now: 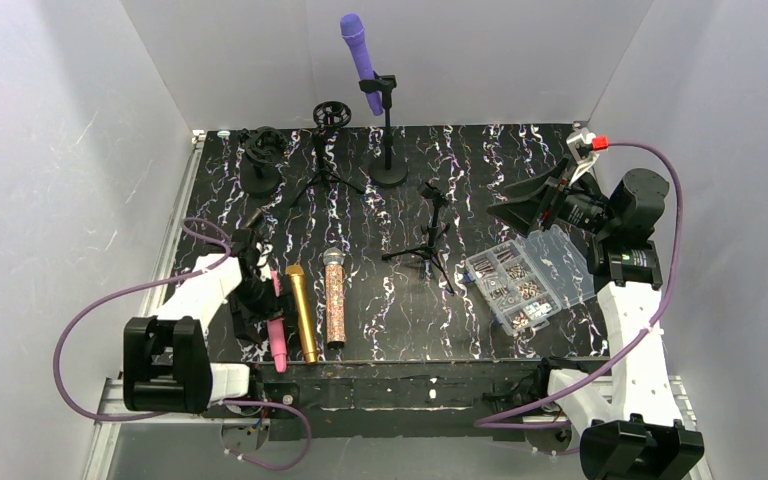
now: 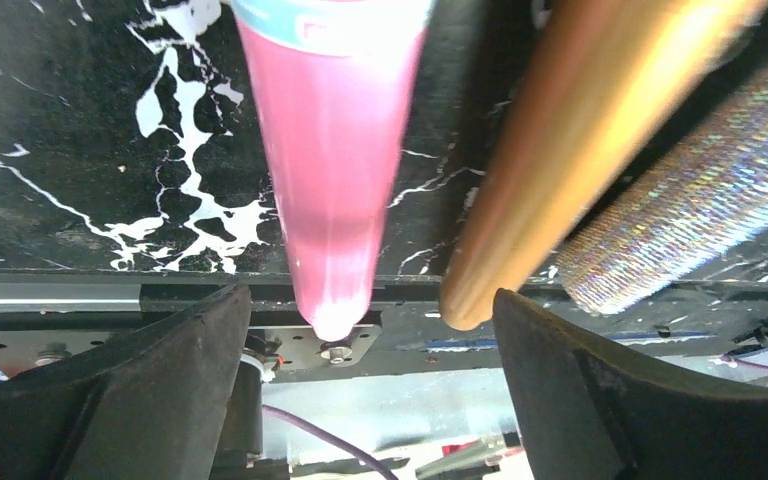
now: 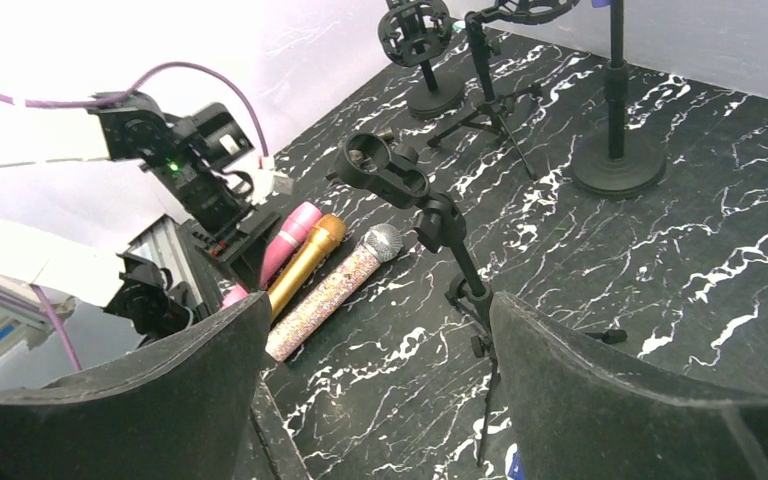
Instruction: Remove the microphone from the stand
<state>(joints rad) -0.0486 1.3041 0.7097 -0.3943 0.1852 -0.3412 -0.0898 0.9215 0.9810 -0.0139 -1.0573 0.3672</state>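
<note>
Top external view: black marbled table (image 1: 480,180), w/ a tall round-base stand (image 1: 389,135) at back centre. Purple microphone (image 1: 357,50) sits clipped in its top, tilted up-left, so task not yet done. R gripper (image 3: 377,308) hangs over the right side, fingers spread wide, empty, facing the stands; prob. poised for a reach. L gripper (image 2: 370,300) is low at near-left, fingers spread either side of pink mic (image 2: 330,150), no contact. Pink mic lies flat in a row w/ gold mic (image 2: 560,150) & glitter mic (image 2: 700,200).

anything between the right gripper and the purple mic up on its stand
Nothing visible sits directly between them. The small tripod stand is just left of the line from the open right gripper to the purple microphone, so a low swing might brush it.
</note>
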